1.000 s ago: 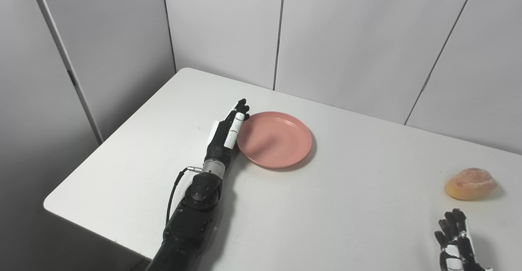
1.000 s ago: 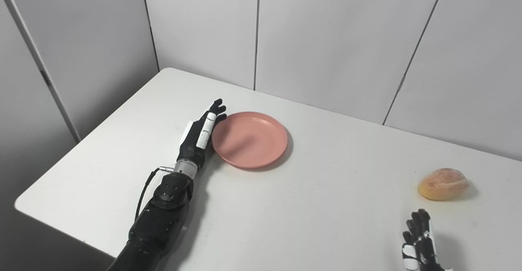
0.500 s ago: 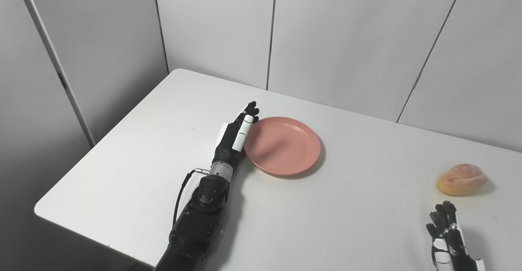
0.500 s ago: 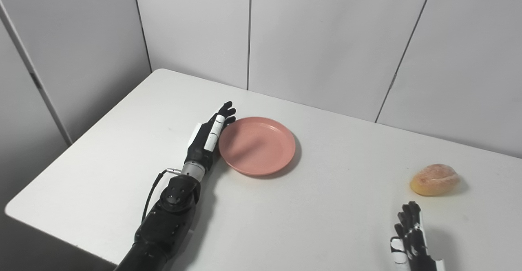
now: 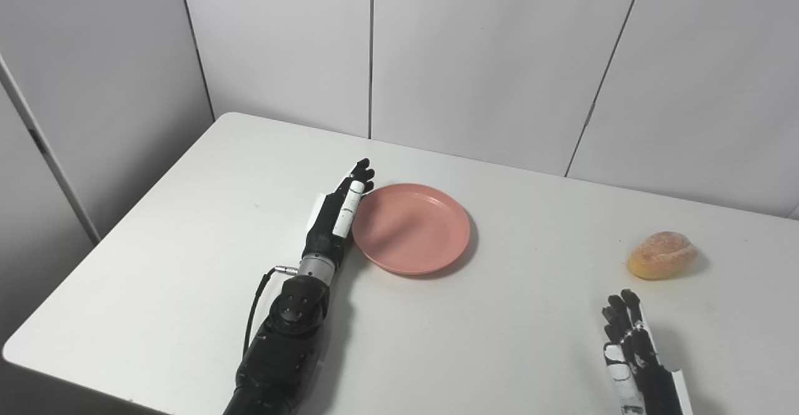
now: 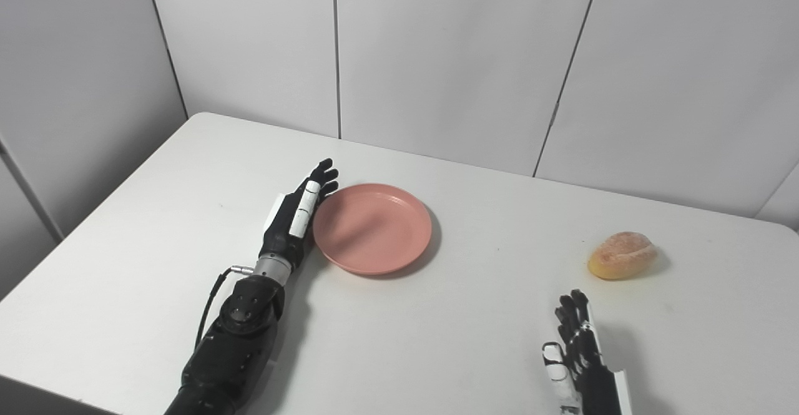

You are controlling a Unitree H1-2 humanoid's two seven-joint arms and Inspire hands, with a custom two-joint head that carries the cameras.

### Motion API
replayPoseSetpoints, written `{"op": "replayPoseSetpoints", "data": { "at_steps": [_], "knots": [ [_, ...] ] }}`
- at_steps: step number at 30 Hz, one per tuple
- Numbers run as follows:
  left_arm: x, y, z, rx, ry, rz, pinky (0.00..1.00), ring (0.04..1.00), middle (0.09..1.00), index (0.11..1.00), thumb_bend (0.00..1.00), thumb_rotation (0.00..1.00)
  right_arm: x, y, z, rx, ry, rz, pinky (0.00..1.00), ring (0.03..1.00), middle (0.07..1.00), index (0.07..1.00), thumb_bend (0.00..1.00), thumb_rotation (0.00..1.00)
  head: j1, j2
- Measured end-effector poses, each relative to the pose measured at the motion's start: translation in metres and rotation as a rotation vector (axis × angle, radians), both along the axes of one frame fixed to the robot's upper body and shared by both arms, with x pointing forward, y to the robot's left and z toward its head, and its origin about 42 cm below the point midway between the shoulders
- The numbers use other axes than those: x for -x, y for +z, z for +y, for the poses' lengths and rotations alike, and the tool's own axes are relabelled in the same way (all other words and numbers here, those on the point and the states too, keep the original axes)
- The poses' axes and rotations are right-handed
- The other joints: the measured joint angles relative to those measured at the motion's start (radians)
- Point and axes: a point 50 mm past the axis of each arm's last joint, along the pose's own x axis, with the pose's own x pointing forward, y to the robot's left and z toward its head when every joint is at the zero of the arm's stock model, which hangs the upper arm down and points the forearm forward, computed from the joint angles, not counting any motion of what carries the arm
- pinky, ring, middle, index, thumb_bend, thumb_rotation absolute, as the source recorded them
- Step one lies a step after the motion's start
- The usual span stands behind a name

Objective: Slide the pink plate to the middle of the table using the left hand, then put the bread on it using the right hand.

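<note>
The pink plate (image 5: 412, 228) lies flat on the white table (image 5: 187, 234), left of its middle. My left hand (image 5: 337, 215) is open, fingers straight and set on edge, pressed against the plate's left rim. The bread (image 5: 661, 254), a golden bun, lies at the right side of the table. My right hand (image 5: 633, 352) is open and empty, on its side near the front right edge, a little in front of the bread and apart from it.
Grey wall panels (image 5: 480, 53) stand behind the table's far edge. The table's front left corner (image 5: 12, 352) is well away from my left arm. Bare tabletop lies between the plate and the bread.
The whole picture has shifted left, so the camera has turned right. My left hand has pushed the plate a little to the right across the table. The bread and right hand lie as before.
</note>
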Motion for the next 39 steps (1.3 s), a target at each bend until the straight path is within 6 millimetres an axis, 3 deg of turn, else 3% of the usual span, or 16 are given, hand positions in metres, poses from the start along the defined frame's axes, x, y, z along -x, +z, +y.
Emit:
{"op": "replayPoseSetpoints", "data": {
  "at_steps": [23, 39],
  "knots": [
    [0.0, -0.001, -0.018, 0.009, -0.13, 0.049, 0.96, 0.977, 0.994, 0.932, 0.74, 1.0, -0.004, 0.003, 0.035, -0.024, 0.007, -0.004, 1.0, 0.978, 0.969, 0.98, 0.62, 0.81, -0.29, 0.035],
    [0.001, -0.006, -0.031, 0.048, -0.161, 0.045, 0.94, 0.969, 0.973, 0.95, 0.71, 1.0, -0.009, 0.0, 0.046, 0.012, 0.005, 0.003, 1.0, 0.983, 0.982, 0.992, 0.61, 0.85, -0.334, 0.032]
  ]
}}
